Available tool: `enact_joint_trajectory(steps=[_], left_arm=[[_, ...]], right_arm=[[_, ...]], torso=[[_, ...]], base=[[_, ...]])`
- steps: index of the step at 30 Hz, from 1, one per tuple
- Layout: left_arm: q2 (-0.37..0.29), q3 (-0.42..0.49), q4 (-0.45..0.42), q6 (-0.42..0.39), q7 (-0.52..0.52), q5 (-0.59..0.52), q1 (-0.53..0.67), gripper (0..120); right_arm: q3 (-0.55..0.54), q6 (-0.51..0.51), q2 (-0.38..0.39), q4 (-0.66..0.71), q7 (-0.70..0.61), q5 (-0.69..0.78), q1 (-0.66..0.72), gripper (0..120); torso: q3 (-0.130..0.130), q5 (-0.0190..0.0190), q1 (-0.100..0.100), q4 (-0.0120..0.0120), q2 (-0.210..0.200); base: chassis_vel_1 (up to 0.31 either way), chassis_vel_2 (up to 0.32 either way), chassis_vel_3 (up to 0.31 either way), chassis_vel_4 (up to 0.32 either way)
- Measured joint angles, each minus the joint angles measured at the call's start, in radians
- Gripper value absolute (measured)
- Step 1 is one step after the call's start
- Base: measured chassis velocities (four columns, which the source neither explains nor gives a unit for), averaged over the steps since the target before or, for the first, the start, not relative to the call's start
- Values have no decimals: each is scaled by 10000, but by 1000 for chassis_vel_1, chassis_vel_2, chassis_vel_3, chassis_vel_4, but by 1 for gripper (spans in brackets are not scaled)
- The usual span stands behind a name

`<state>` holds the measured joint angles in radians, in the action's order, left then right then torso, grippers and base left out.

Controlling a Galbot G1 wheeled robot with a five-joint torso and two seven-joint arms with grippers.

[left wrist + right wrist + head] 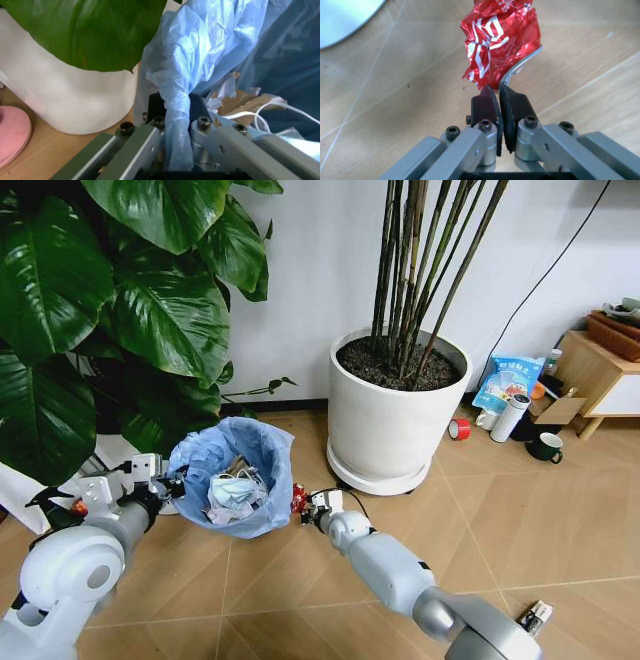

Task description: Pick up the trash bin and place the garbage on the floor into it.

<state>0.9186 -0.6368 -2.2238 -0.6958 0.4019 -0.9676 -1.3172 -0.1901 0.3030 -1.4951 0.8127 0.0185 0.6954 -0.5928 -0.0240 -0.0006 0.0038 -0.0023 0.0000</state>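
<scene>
Leaves of a large green plant [110,310] fill the left of the head view, above the left gripper [165,480], whose jaws are clamped on the near-left rim of the trash bin [240,480], pinching the crinkly light-blue bag [210,52] that lines it. The bin hangs tilted toward the camera, with crumpled white paper and brown scraps [240,103] lying inside. Just to its right, the right gripper [303,502] hovers low over the herringbone wood floor [480,520], its jaws closed to a narrow pinch on the tip of a crushed red can [500,45], which sits beside the bin's outer wall rather than over its mouth. Behind stands a big white plant pot [395,420] holding tall thin stems. Farther right, a red tape roll [459,428], a white bottle [510,418] and a dark mug [547,446] sit near a low wooden cabinet [590,370]. A black-and-white wrapper [535,616] lies on the floor at the lower right.
</scene>
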Motion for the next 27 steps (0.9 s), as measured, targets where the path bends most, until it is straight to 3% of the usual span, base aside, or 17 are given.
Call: enact_joint_trajectory(steps=[12,17,27], left_arm=[[-3,25,35,-1,-28,-7,-32,0],[36,64,150,-4,-136,88,-118,0],[171,153,237,-7,-215,276,-286,0]], right_arm=[[231,-66,749,1583,-175,-95,-402,0],[676,-30,1633,3741,-296,-69,-1046,0],[1441,-77,2318,5724,-255,-100,-1813,0]], torso=[[-1,0,0,0,0],[0,-1,0,1,0],[1,-1,0,0,0]], base=[[0,0,0,0],[0,0,0,0],[0,0,0,0]])
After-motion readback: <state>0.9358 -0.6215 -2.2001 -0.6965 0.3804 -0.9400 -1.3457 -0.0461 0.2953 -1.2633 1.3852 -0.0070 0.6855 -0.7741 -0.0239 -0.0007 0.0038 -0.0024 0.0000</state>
